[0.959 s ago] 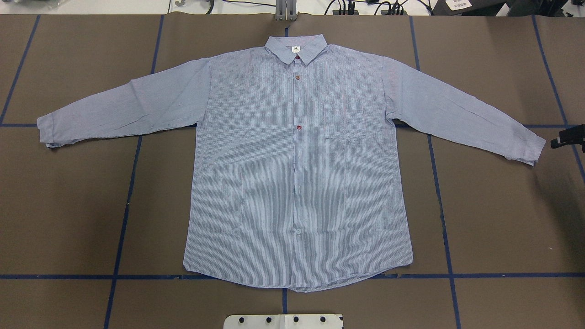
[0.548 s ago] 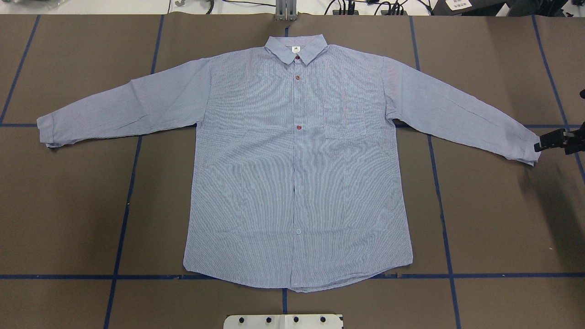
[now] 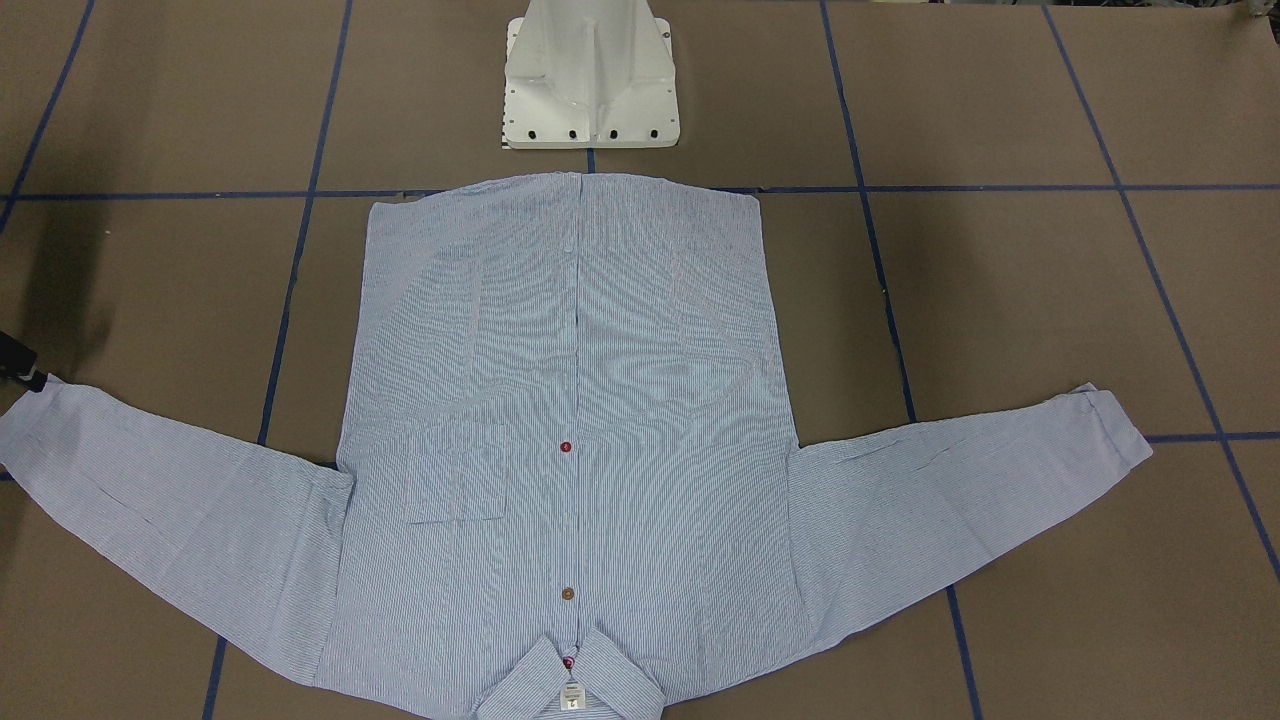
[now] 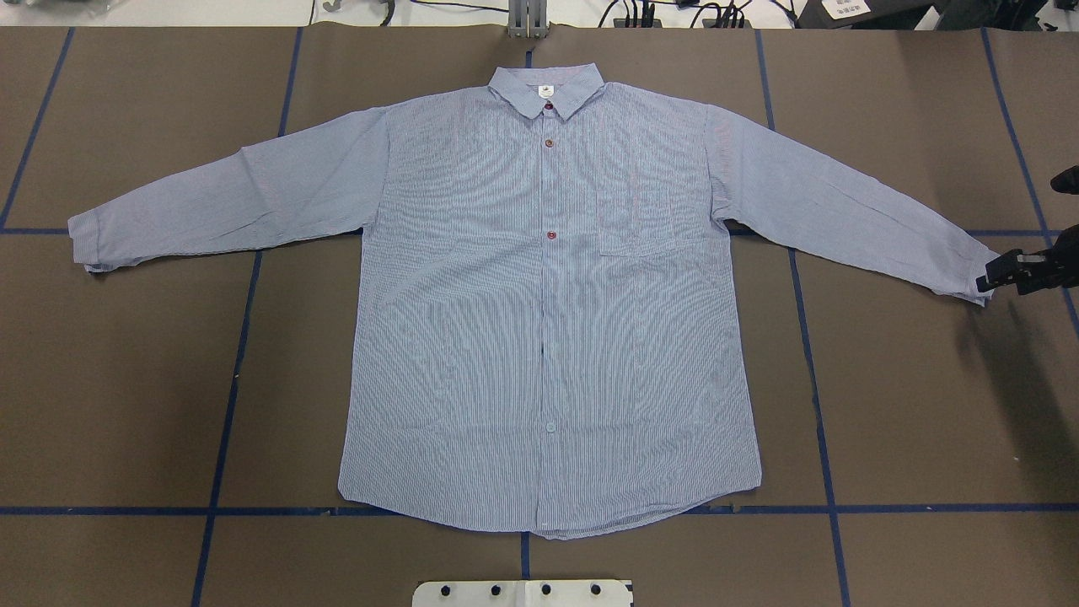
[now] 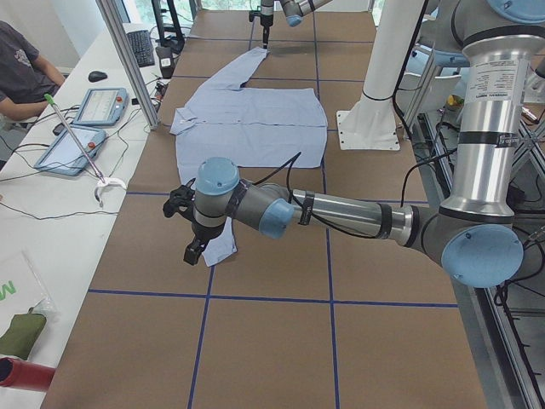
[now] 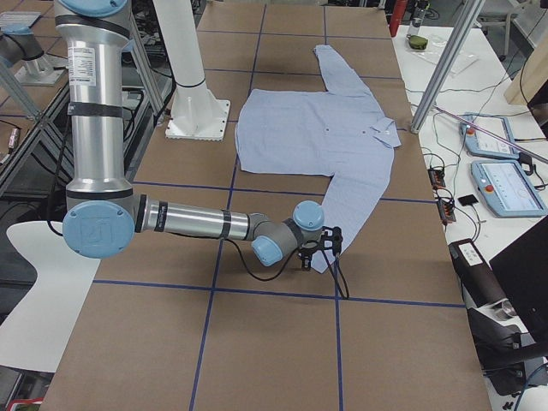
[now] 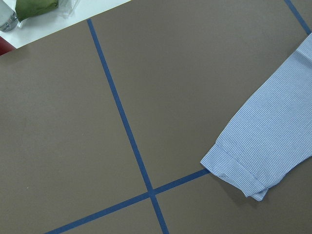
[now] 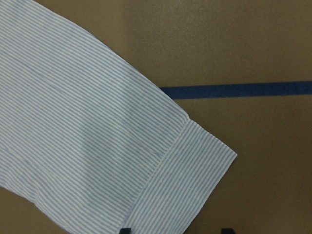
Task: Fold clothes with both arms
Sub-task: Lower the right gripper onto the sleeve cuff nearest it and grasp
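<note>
The shirt [image 4: 548,337] lies flat on the table [image 4: 126,379], front up. The right gripper [image 4: 988,278], its 2 jaws parted and empty, straddles 1 cuff [image 8: 185,180] (edge between the tips). The left gripper [image 5: 189,243] hovers near the other cuff [image 7: 239,170]; I cannot tell its opening

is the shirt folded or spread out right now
Spread out: the shirt lies flat, buttoned front up, both sleeves stretched out sideways, no part folded over.
</note>
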